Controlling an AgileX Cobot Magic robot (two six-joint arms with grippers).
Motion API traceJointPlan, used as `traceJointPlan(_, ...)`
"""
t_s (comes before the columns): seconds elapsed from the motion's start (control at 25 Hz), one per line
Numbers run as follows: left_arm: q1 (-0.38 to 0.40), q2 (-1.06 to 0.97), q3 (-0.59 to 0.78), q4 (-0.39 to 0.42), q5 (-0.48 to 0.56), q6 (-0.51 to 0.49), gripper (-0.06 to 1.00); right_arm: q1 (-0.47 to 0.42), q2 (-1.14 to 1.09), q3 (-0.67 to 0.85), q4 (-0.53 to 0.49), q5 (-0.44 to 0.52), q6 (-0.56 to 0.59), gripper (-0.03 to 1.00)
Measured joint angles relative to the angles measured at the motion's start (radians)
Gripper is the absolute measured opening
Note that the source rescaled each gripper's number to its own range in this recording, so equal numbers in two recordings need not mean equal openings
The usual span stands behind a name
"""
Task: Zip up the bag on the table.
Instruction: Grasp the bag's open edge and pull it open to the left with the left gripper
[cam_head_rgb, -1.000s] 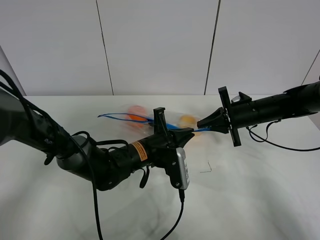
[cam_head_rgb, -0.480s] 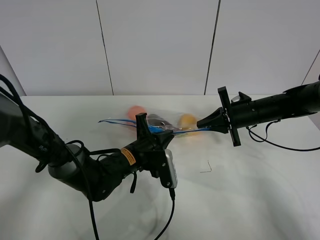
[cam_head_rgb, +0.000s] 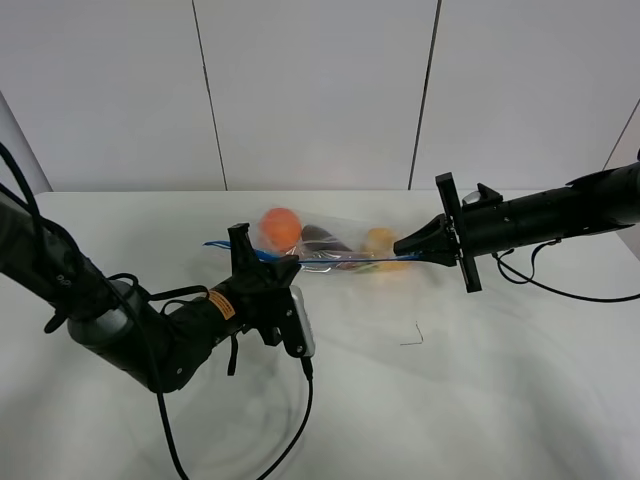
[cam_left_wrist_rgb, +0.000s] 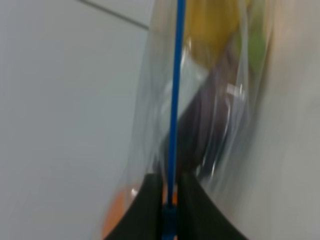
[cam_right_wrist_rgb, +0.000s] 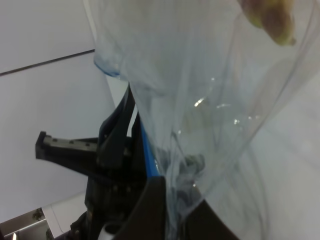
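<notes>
**Left tool**: clenched on the blue seal strip of the bag. In the left wrist view the two dark fingers meet on the strip, which runs out from between them in a straight, thin line. The left tool grips near the bag's left end, just beside the orange item.

**Right tool**: pinched shut on the bag's opposite end. In the right wrist view its tips close on gathered clear film, with a short length of blue strip showing beside them. The left arm's black tool body is visible beyond the plastic.

**Bag:** clear and crinkled, it spans the gap between the two tools over the middle of the surface, towards the back wall. The seal strip is drawn taut along the near edge. Through the film show the orange item at the left, a dark purple item in the middle and a yellow item at the right. Whether the bag's underside touches the surface cannot be told.

**Surroundings:** the surface is plain white. A small dark mark lies well apart from the bag, on the near side. A black cable trails from the left arm across the surface. Pale wall panels stand behind.
</notes>
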Motion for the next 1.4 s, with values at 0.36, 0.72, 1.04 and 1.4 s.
traceJointPlan(0.36,0.085,0.000,0.021,-0.052,0.002,0.022,0.00,0.000,0.000,0.000,0.001,0.000,0.000,0.00)
traceJointPlan(0.72,0.197,-0.001,0.022,-0.061,0.008,0.029,0.00,0.000,0.000,0.000,0.001,0.002,0.000,0.00)
traceJointPlan(1.04,0.241,-0.001,0.022,-0.063,0.009,0.031,0.00,0.000,0.000,0.000,0.004,0.004,0.000,0.00)
traceJointPlan(1.4,0.250,-0.001,0.028,-0.101,0.020,-0.096,0.31,0.000,0.000,0.000,-0.004,0.005,0.000,0.00)
